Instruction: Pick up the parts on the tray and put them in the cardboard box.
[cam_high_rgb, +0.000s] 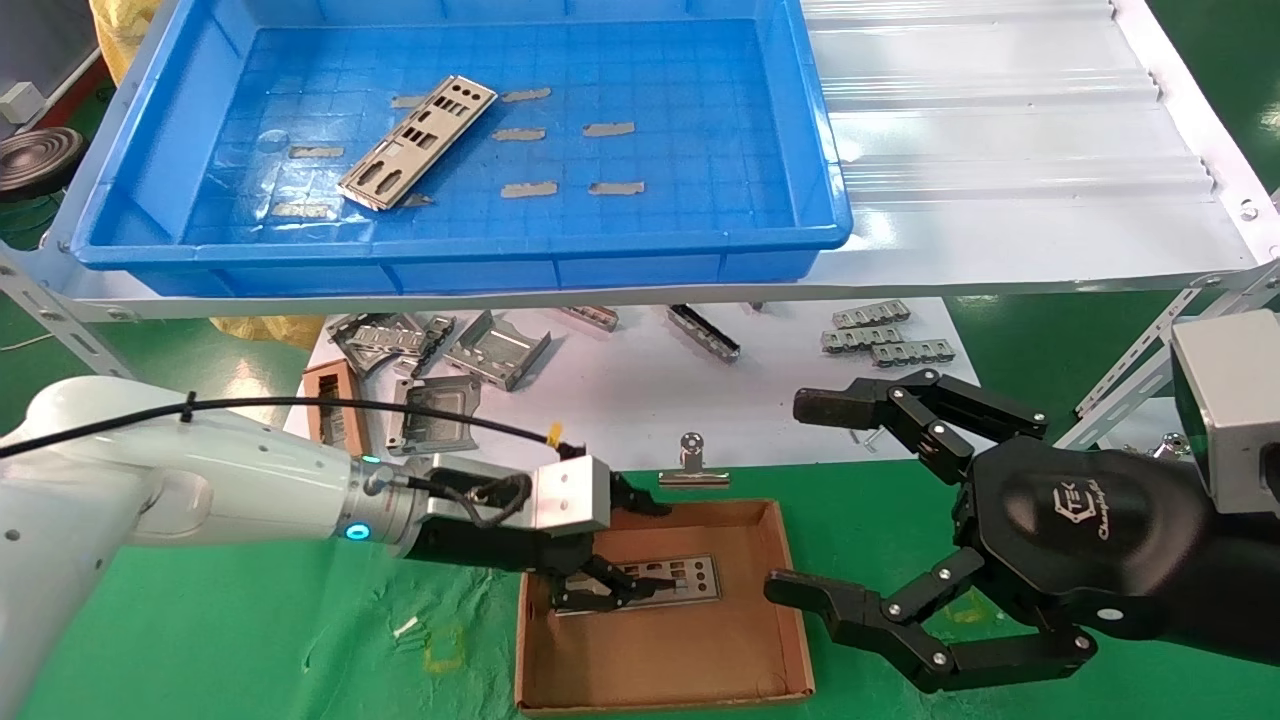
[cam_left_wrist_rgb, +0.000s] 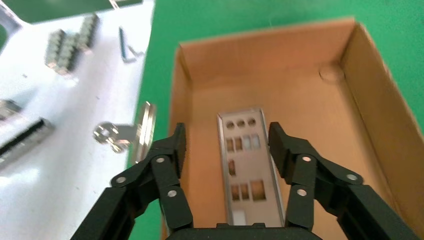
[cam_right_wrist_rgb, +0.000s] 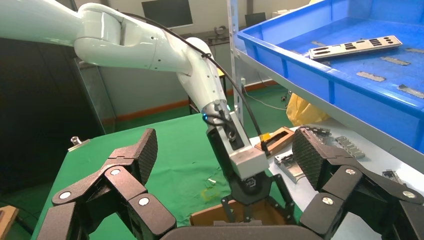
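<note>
Done: one part (cam_left_wrist_rgb: 243, 165) is lying flat in the cardboard box (cam_high_rgb: 745, 640), between my left gripper (cam_left_wrist_rgb: 227, 145) jaws, spread and gripping nothing.
Left: one part (cam_high_rgb: 418, 143) is waiting in the tray (cam_high_rgb: 140, 250).
Right gripper (cam_high_rgb: 810, 500): hanging beside the box, wide, empty.

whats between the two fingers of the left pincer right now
A silver plate lying flat on the cardboard box floor sits between the left pincer's open fingers; the left wrist view shows it best.
</note>
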